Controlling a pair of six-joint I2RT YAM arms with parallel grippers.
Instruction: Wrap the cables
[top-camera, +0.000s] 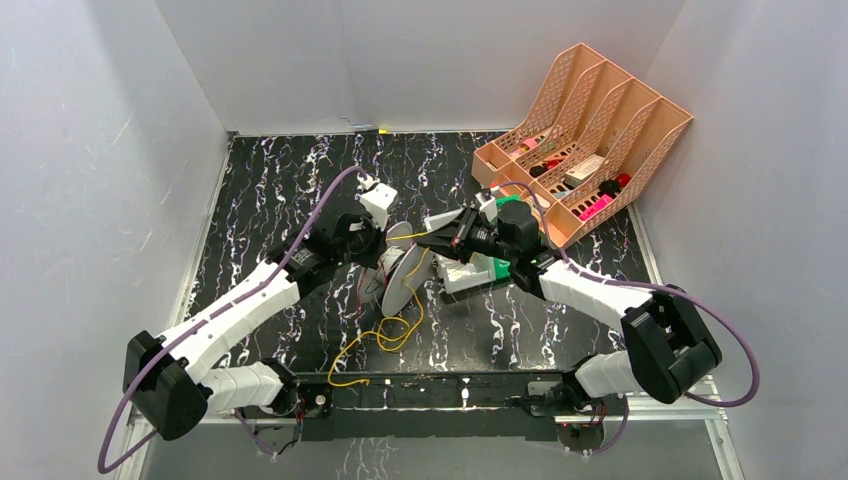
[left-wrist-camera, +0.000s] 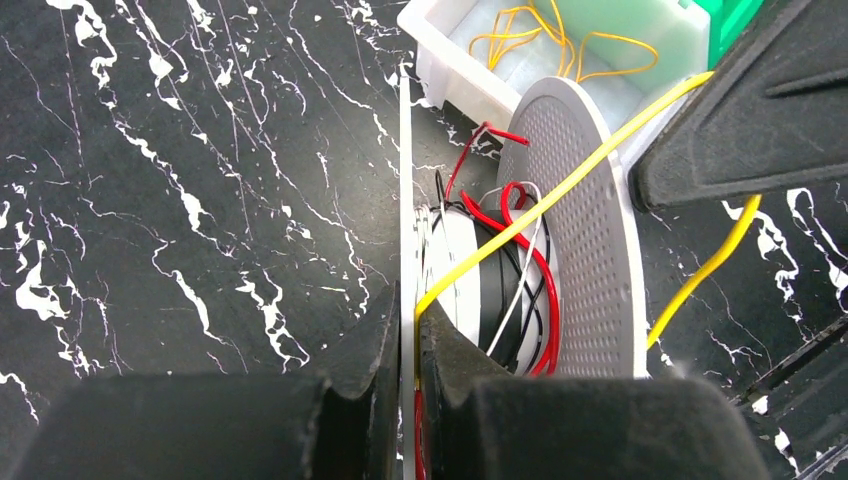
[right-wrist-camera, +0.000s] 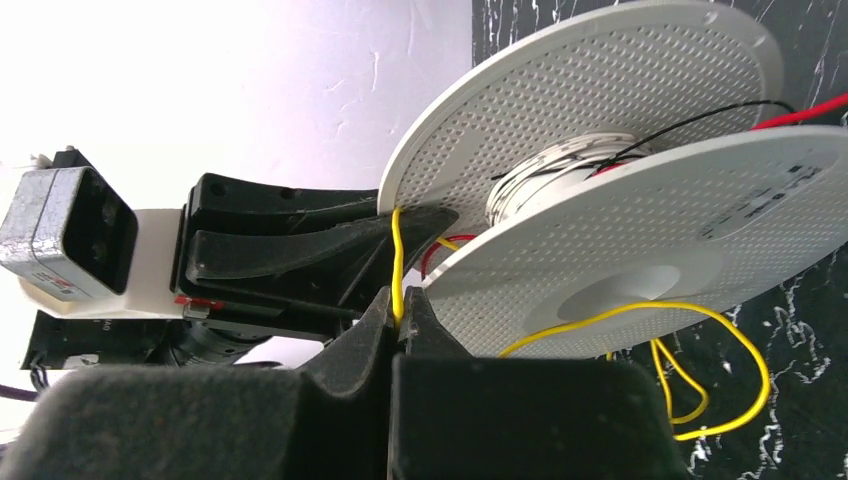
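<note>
A white round spool (top-camera: 398, 275) stands on edge at the middle of the black marbled table, with red, white and black wires on its core (left-wrist-camera: 500, 270). My left gripper (left-wrist-camera: 408, 322) is shut on the spool's thin left flange (left-wrist-camera: 405, 180), and a yellow cable (left-wrist-camera: 560, 185) is pinched beside that flange. The cable runs taut across the spool to my right gripper (right-wrist-camera: 400, 305), which is shut on it just off the flange rim (right-wrist-camera: 640, 250). In the top view the right gripper (top-camera: 432, 238) sits right of the left gripper (top-camera: 372, 258). Loose yellow cable loops (top-camera: 392, 335) trail toward the near edge.
A white tray (left-wrist-camera: 450, 62) holding more yellow cable (left-wrist-camera: 520, 30) sits just right of the spool, next to a green block (left-wrist-camera: 735, 15). A pink file rack (top-camera: 600, 110) with small items stands at the back right. The arms' base rail (top-camera: 440, 385) runs along the near edge.
</note>
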